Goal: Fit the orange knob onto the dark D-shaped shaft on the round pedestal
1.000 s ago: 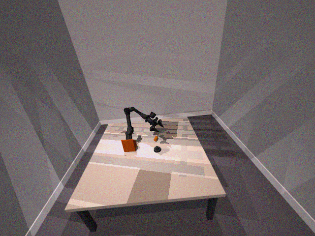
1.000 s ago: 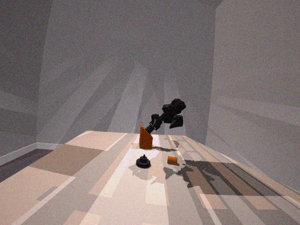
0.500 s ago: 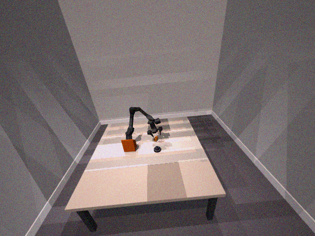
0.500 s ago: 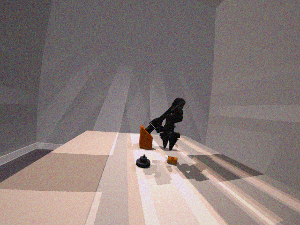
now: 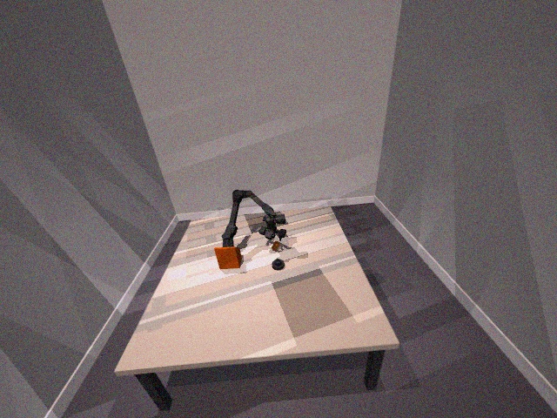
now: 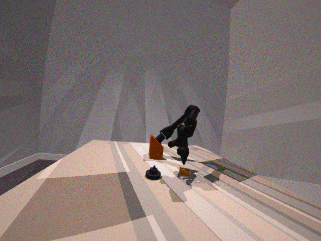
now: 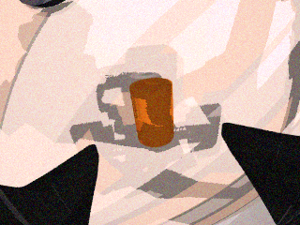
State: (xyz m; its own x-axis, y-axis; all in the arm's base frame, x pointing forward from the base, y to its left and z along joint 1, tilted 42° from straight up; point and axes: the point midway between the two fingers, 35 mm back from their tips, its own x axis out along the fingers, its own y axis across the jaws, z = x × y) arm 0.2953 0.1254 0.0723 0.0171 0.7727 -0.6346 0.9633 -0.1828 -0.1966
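The orange knob [image 5: 275, 246] [image 6: 184, 171] [image 7: 155, 112] is a small cylinder lying on its side on the table. My gripper [image 5: 276, 236] [image 6: 183, 163] [image 7: 161, 141] is open and empty, pointing down above the knob. In the wrist view the knob shows between and a little beyond the two spread fingertips, touching neither. The dark round pedestal [image 5: 278, 264] [image 6: 153, 174] stands apart from the knob, with the short dark shaft [image 6: 154, 167] upright at its middle and nothing on it. Only the pedestal's edge [image 7: 42, 2] shows at the wrist view's top left. The shaft's flat side and the knob's hole cannot be made out.
A larger orange block [image 5: 228, 258] [image 6: 156, 150] with a sloped top stands by the arm's base, left of the pedestal in the top view. The wooden table [image 5: 216, 333] [image 6: 85, 158] carries streaks of light and shadow. Walls stand around it.
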